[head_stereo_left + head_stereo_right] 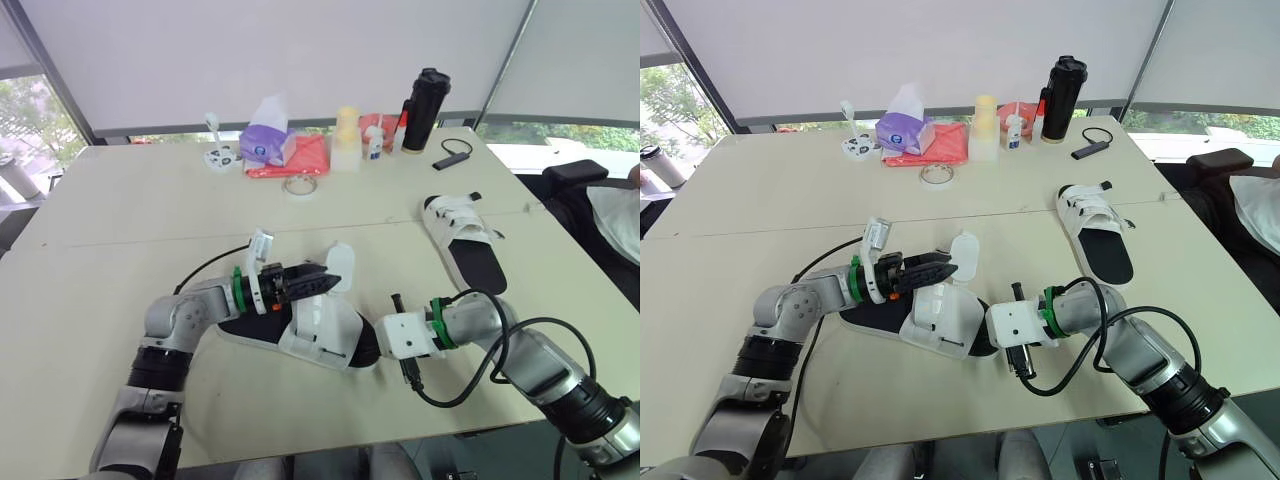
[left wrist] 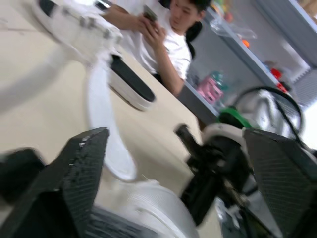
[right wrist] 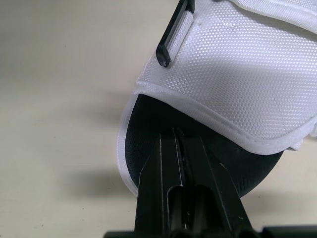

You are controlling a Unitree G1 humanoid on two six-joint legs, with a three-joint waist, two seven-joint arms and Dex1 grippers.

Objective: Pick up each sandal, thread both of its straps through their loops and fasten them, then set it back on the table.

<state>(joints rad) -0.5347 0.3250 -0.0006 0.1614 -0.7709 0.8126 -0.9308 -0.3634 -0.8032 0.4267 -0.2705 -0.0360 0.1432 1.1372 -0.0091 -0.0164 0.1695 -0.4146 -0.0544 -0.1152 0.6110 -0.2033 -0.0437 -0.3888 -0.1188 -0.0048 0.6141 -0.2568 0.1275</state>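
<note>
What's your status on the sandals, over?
Left gripper open around strap of near sandal. Right gripper shut, tips on its sole. Other sandal lies well clear.

Left pincer over near sandal, beside its upright strap, second sandal well apart

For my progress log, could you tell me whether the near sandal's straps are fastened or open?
Open: one strap of the near sandal stands up loose beside the left gripper, not closed across the upper.

sandal front centre on table, second sandal right, behind
</note>
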